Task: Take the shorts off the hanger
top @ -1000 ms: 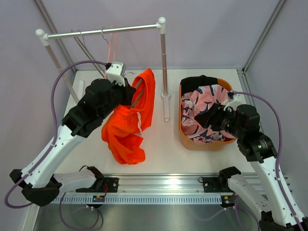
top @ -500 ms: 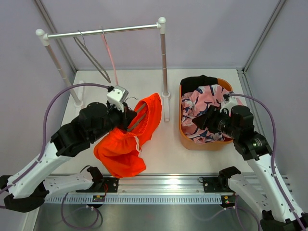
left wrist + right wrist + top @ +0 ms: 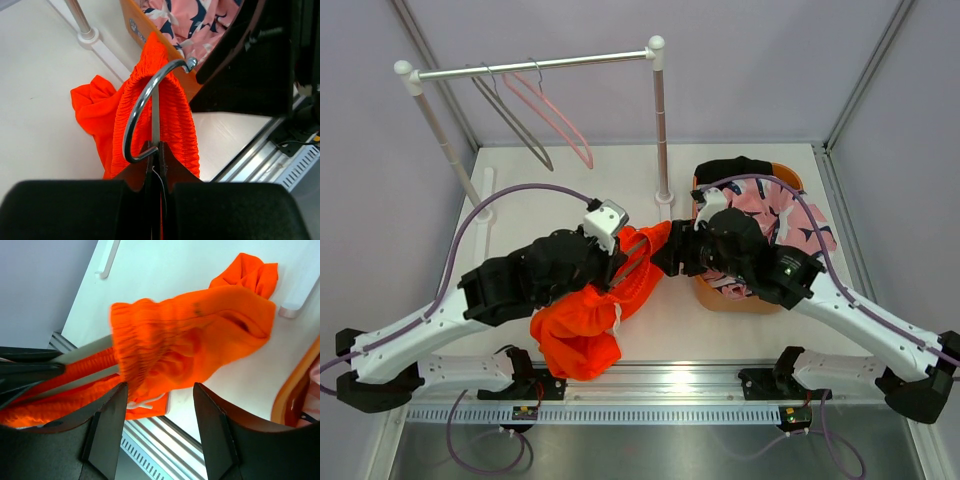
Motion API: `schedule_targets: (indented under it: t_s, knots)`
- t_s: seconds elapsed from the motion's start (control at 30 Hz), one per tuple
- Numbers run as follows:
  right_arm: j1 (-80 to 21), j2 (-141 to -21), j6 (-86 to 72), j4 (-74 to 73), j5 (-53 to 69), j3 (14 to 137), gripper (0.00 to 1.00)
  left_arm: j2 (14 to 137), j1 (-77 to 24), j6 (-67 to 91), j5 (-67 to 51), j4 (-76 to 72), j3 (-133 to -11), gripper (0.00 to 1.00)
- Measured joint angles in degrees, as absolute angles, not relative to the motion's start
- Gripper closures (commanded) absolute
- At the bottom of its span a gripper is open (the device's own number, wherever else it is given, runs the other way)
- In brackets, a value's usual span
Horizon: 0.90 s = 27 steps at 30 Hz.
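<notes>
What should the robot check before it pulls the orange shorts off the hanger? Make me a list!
1. Left gripper shut tight on the hanger: ok.
2. Orange shorts hang on the hanger with the waistband looped over it, ready to pull: ok.
3. Right gripper open: ok.
4. Cloth between the right fingers: cannot tell. The waistband sits just ahead of them.
5. Basket close by for dropping: ok. The pink shorts and black shorts already lie in it.
</notes>
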<state>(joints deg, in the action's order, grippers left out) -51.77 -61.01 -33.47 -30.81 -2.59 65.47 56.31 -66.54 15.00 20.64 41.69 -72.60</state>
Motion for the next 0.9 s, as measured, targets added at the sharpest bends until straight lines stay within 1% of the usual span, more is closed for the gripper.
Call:
schedule_targets:
  t_s: [0.13,0.37,0.5,0.57,0.63,0.73,0.77,0.87,0.9]
  knots:
    - [-55.0,-63.7,-34.2,-30.3,-6.9,67.2,0.37,58.0,-66.6,15.0,22.3,41.8,-72.6,1.0]
    - [-55.5,-66.8,-34.8,-30.2,-12.4,69.8,0.37,57.7,-66.7,15.0,23.1,41.8,-72.5,1.0]
    - [-55.9,-68.5,-35.1,-29.5,-13.1,69.8,0.37,57.7,-66.7,15.0,23.2,41.7,-72.5,1.0]
    - [-56.3,-69.4,-35.3,-29.1,-13.4,69.8,0.4,57.7,-66.7,15.0,23.1,41.5,-72.4,1.0]
    - [-56.5,-70.2,-35.6,-28.8,-14.1,69.8,0.45,57.7,-66.7,15.0,23.1,40.9,-72.0,1.0]
    - [-56.6,-70.8,-36.2,-27.8,-14.5,69.3,0.63,57.7,-66.7,15.0,23.0,40.7,-71.4,1.0]
    - [-56.7,-70.8,-36.3,-27.6,-14.7,69.1,0.77,57.7,-66.7,15.0,23.0,40.6,-71.3,1.0]
    - [-56.8,-70.8,-36.7,-27.5,-16.4,68.7,0.96,57.3,-66.7,15.1,22.7,40.2,-70.6,1.0]
    - [-56.8,-70.8,-36.9,-27.6,-17.3,68.7,1.0,57.0,-66.7,15.2,22.6,40.2,-70.2,1.0]
